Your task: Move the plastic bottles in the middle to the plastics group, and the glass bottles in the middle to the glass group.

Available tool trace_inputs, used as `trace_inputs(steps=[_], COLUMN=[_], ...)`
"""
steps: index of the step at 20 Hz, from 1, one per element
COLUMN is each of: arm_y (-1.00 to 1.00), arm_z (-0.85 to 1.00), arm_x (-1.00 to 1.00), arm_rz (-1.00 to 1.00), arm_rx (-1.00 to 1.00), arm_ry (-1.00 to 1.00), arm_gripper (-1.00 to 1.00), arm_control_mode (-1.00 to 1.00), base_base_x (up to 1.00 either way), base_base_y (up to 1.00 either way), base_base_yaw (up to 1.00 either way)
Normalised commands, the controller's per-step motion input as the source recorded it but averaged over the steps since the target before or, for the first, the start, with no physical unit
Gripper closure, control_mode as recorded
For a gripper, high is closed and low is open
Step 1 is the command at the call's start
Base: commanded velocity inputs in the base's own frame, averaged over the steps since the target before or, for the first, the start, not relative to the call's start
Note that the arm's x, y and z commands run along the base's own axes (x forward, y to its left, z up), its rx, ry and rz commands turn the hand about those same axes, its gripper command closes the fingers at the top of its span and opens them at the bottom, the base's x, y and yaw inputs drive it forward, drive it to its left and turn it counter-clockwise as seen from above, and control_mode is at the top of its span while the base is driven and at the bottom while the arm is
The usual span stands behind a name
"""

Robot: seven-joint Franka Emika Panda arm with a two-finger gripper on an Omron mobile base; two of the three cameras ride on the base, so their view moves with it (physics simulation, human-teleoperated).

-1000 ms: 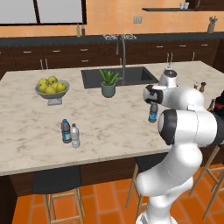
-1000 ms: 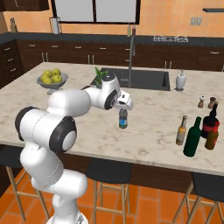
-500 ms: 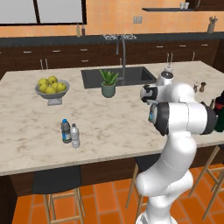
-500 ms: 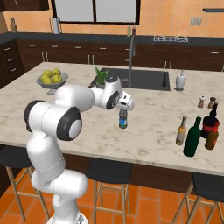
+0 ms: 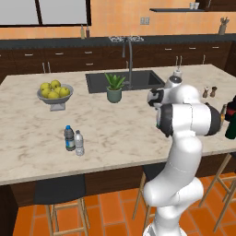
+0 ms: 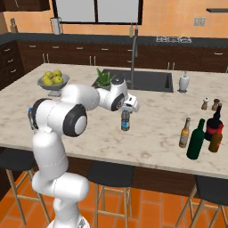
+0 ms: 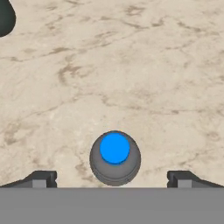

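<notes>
The small clear water bottle (image 6: 126, 120) with blue cap and blue label stands upright mid-counter. From above, its cap (image 7: 114, 148) sits between my two widely spaced fingertips (image 7: 41, 178). My gripper (image 6: 129, 107) hangs open just over the cap, touching nothing. The plastics group is the darker blue-capped bottle (image 5: 69, 138) and the white-capped clear one (image 5: 79, 143), at the counter's left front. To the right stand the slim amber bottle (image 6: 184, 132), the dark green bottle (image 6: 196, 140) and the near-black red-banded bottle (image 6: 215, 129). In the left base view my arm hides the water bottle.
A fruit bowl (image 5: 54, 92) stands at the back left, a potted plant (image 5: 114, 87) by the sink (image 5: 124, 80). A soap dispenser (image 6: 183, 82) and two small shakers (image 6: 210, 104) are at the back right. Bare marble lies between the water bottle and both groups.
The arm's elbow and upper links have swung in over the base. The hand has stayed above the water bottle, still open. No bottle has moved.
</notes>
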Motion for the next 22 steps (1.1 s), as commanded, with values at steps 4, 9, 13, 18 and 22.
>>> trace_inputs(steps=[4, 9, 13, 18, 22], arm_y=[0.0, -0.04, -0.08, -0.02, 0.0], arm_z=[-0.25, -0.15, -0.06, -0.22, -0.39], arm_x=[0.24, 0.23, 0.19, 0.02, 0.0], arm_rz=[0.0, 0.0, 0.0, 0.0, 0.0], arm_rx=[0.0, 0.0, 0.0, 0.0, 0.0], arm_ry=[0.0, 0.0, 0.0, 0.0, 0.0], arm_gripper=[-1.0, -1.0, -1.0, 1.0, 1.0], arm_control_mode=[-1.0, -1.0, -1.0, -1.0, -1.0], base_base_x=[0.0, 0.0, 0.0, 0.0, 0.0], base_base_y=[0.0, 0.0, 0.0, 0.0, 0.0], base_base_yaw=[0.0, 0.0, 0.0, 0.0, 0.0])
